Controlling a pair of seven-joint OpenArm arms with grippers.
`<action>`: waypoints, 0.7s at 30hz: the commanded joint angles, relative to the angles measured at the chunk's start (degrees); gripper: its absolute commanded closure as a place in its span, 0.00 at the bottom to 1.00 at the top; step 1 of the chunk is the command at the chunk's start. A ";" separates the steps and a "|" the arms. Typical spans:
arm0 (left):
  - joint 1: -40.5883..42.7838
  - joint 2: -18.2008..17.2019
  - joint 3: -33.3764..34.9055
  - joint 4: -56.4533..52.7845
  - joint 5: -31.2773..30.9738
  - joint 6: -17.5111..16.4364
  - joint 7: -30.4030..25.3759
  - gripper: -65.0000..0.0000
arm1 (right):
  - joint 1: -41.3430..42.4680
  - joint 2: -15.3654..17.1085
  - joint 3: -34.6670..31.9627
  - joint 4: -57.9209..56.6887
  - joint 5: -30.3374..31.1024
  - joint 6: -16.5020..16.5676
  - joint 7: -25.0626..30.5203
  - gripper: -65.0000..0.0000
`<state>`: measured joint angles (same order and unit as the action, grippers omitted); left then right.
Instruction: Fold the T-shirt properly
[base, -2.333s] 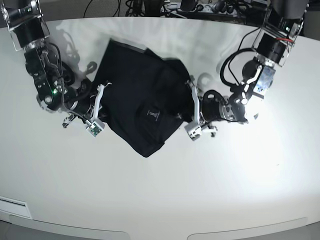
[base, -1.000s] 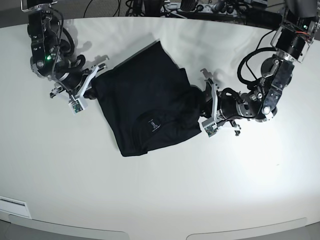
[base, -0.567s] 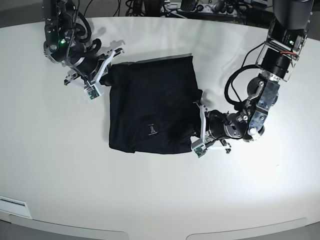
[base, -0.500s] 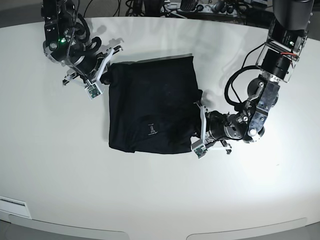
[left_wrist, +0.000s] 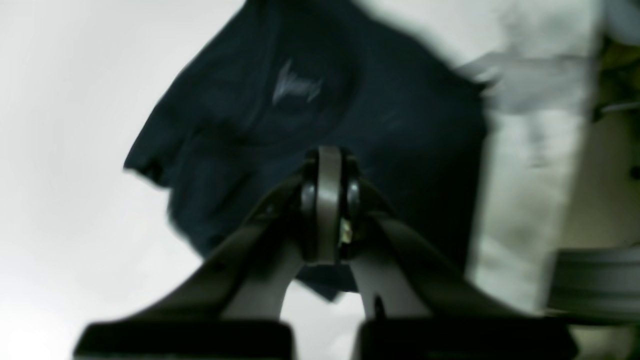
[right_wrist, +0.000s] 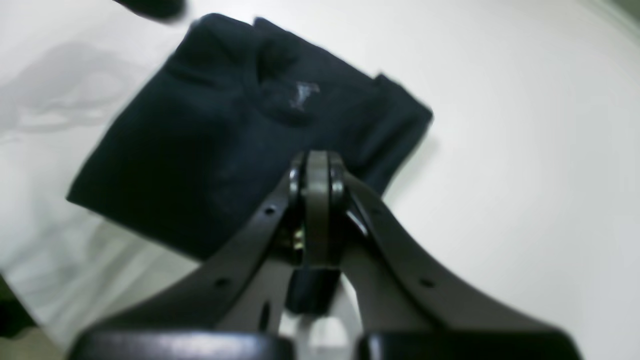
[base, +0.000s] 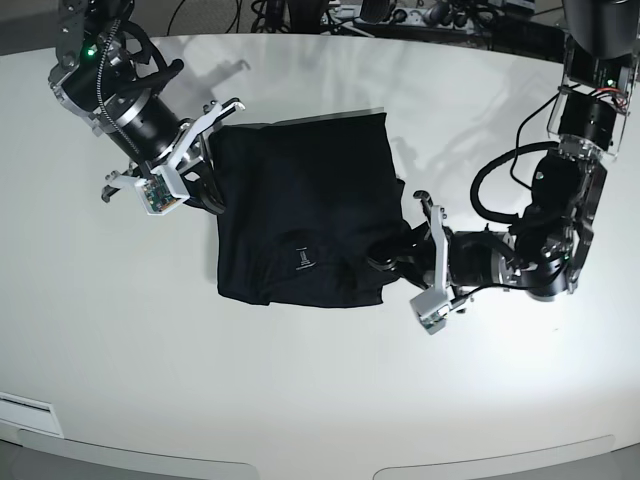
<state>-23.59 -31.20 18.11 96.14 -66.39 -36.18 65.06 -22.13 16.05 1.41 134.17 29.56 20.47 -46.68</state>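
A broad white table (base: 300, 390) with a curved front edge is filling nearly the whole base view, and bright light is glaring off its right side. Dark cables (base: 330, 14) are lying tangled along the far edge.

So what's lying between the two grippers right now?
Only the T-shirt, lying between the right gripper and the left gripper, in the base view.
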 joint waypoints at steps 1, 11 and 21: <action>0.48 -0.81 -3.17 2.56 -2.58 -0.33 0.90 1.00 | -1.01 0.48 2.03 0.83 2.93 0.46 1.44 1.00; 25.14 -4.09 -23.17 17.68 -6.82 -0.31 2.97 1.00 | -11.43 -0.96 26.99 0.83 41.70 19.04 -10.14 1.00; 55.52 -4.17 -41.29 35.08 -9.75 0.22 4.48 1.00 | -27.19 -5.05 50.01 0.83 55.44 19.53 -26.62 1.00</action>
<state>31.94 -34.50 -22.98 130.56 -74.96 -35.59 70.15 -48.84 10.50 51.09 134.32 83.64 39.70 -74.06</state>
